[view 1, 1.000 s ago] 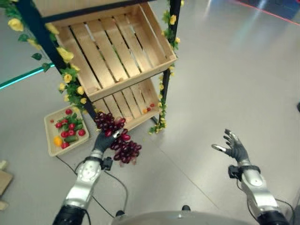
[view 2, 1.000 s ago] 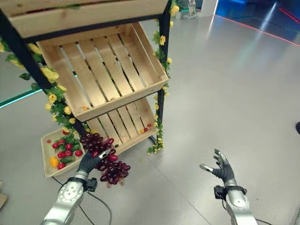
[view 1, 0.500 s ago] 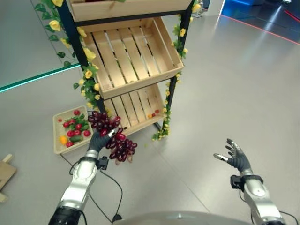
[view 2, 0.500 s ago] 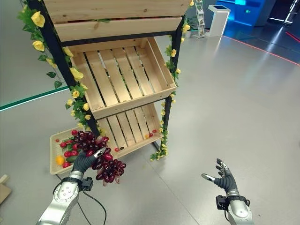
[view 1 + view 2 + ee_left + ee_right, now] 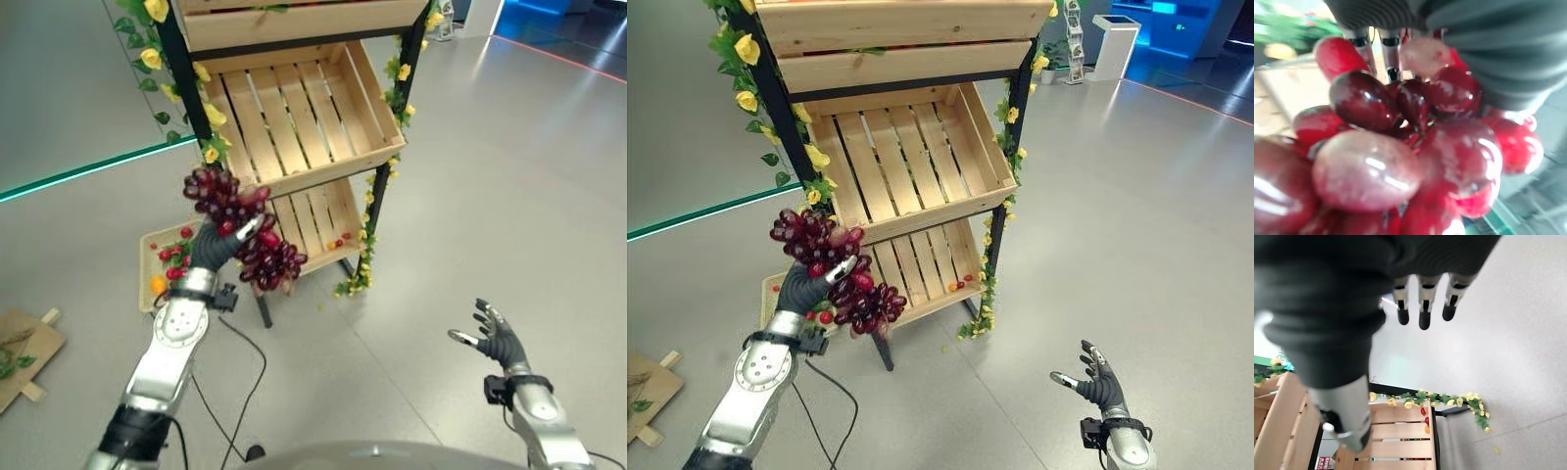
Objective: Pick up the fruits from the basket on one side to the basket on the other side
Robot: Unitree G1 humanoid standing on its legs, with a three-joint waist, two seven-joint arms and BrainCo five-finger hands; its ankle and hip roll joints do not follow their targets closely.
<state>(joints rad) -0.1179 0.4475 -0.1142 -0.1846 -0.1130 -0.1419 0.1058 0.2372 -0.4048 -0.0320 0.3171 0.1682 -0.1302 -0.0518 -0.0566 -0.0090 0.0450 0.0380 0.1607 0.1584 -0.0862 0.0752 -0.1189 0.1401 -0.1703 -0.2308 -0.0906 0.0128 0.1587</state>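
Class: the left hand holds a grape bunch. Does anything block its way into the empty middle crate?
Nothing visible does. The grape bunch, held in the left hand, hangs just outside the middle crate, whose open front faces it.

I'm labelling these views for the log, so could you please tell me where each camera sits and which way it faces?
Left and right eye views: head, looking down at the tiered wooden crate shelf; both share the left hand holding the bunch of dark red grapes.
Left wrist view: along that hand into the grapes.
Right wrist view: along the open right hand toward grey floor.

Exhibition hall, flower-trimmed wooden crate shelf (image 5: 911, 157), polished grey floor (image 5: 1136, 215)
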